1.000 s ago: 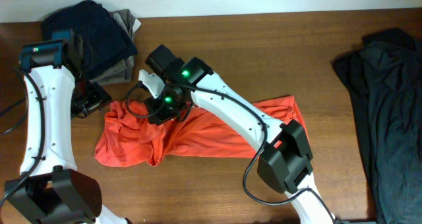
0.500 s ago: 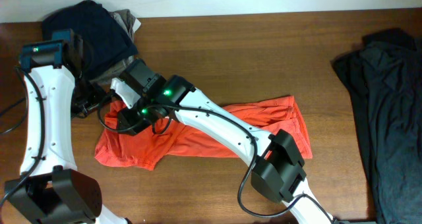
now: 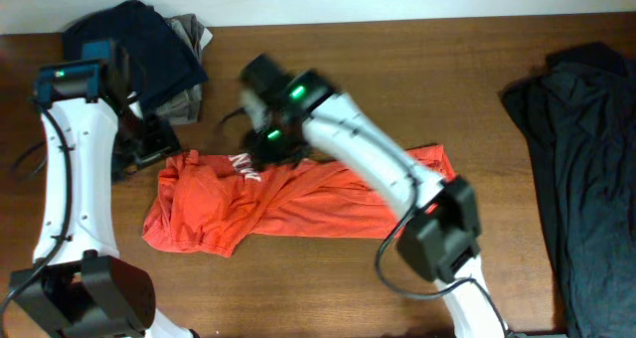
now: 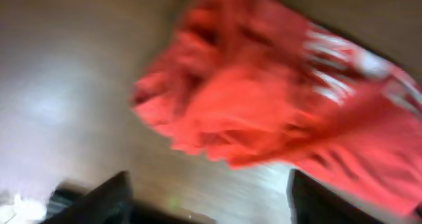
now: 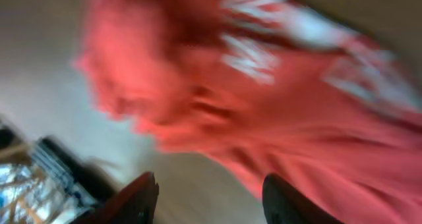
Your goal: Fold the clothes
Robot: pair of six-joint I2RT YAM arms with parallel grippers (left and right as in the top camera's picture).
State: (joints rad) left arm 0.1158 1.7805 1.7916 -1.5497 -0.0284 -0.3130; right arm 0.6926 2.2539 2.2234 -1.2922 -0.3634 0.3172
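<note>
Black jaws of the left gripper (image 4: 208, 184) stand wide with nothing between them, hanging just off the shirt's left edge over wood. Jaws of the right gripper (image 5: 211, 184) are also apart and empty, above the shirt's upper edge by the white lettering (image 3: 244, 165). Both wrist views are blurred. Orange-red T-shirt (image 3: 278, 201) lies crumpled mid-surface, stretched left to right, its left end bunched and ridged. Wooden surface (image 3: 397, 70) shows open behind it and toward the right. Navy-and-tan pile (image 3: 159, 55) sits at the far-left corner, close to the left arm. Dark garment (image 3: 581, 149) is heaped at the right edge, well apart.
</note>
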